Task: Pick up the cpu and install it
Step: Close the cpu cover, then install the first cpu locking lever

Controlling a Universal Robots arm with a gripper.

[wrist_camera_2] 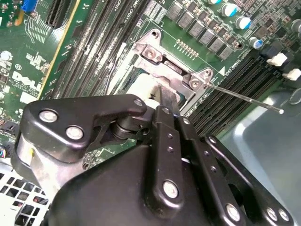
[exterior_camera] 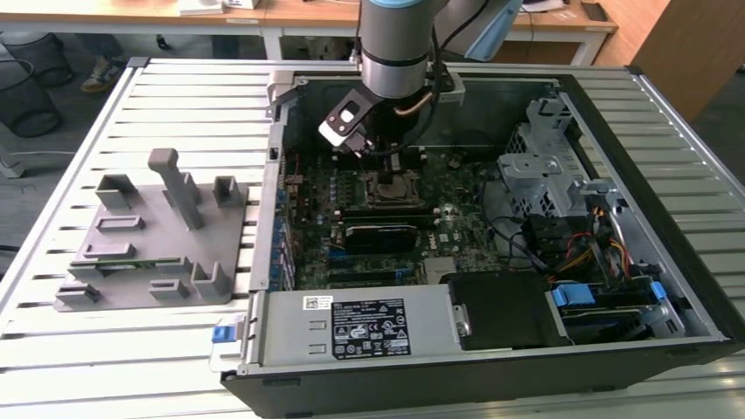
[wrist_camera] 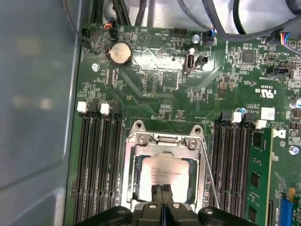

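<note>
We see the arm [exterior_camera: 396,52] reaching straight down into the open computer case [exterior_camera: 652,105]. Its gripper [wrist_camera: 162,190] has fingers pressed together, tips on the cpu [wrist_camera: 165,174], which lies in the motherboard socket [wrist_camera: 162,141], at the gripper's twelve o'clock.

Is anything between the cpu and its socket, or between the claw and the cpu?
Nothing visible. In the first wrist view the cpu already lies inside the socket frame, and the claw is directly at its edge with nothing in between.
</note>
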